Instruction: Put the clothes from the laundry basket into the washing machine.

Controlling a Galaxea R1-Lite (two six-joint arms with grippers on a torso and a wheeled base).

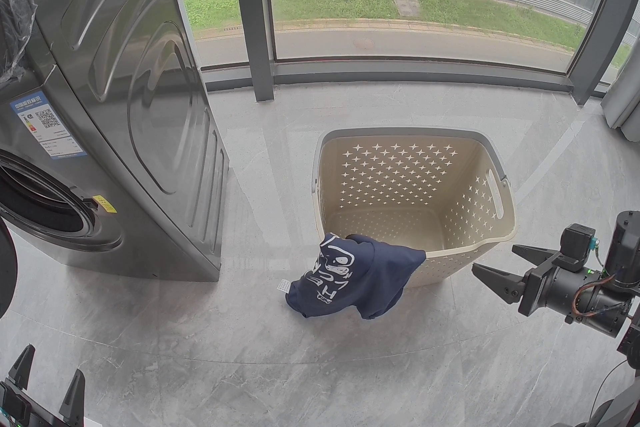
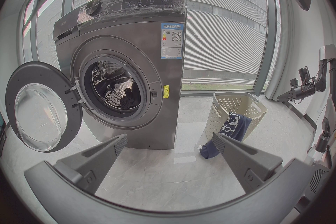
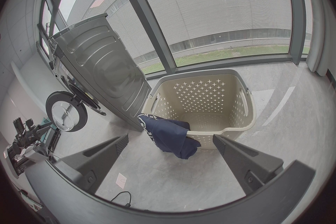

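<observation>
While the front-loading washing machine stands at the far left, its round door is swung wide open to the left and the drum is exposed. A dark bundle lies low inside, too small to make out. At the near left corner the left gripper sits high over the grey stone floor, well apart from the machine and from the clothes. Its jaws are spread wide and there is nothing between them. A blue and white label is stuck on the machine's front above the opening, and a small yellow sticker is to the right of the opening. Right of the machine, at the far side, a dark window post rises in front of the glass. Near the middle of the floor stands the cream laundry basket, upright, with a grey rim and star-shaped holes, a gap of bare floor between it and the machine. A navy T-shirt with white print is draped over the near left corner of the basket's rim. Part of it lies inside, but most hangs down the outside to the floor. A small white tag lies on the floor just left of the shirt. At the near right, the right gripper hangs just beside the basket's near right corner without touching it. Its fingers point left, with the jaws wide apart and holding nothing. A pale curtain hangs at the far right edge.
</observation>
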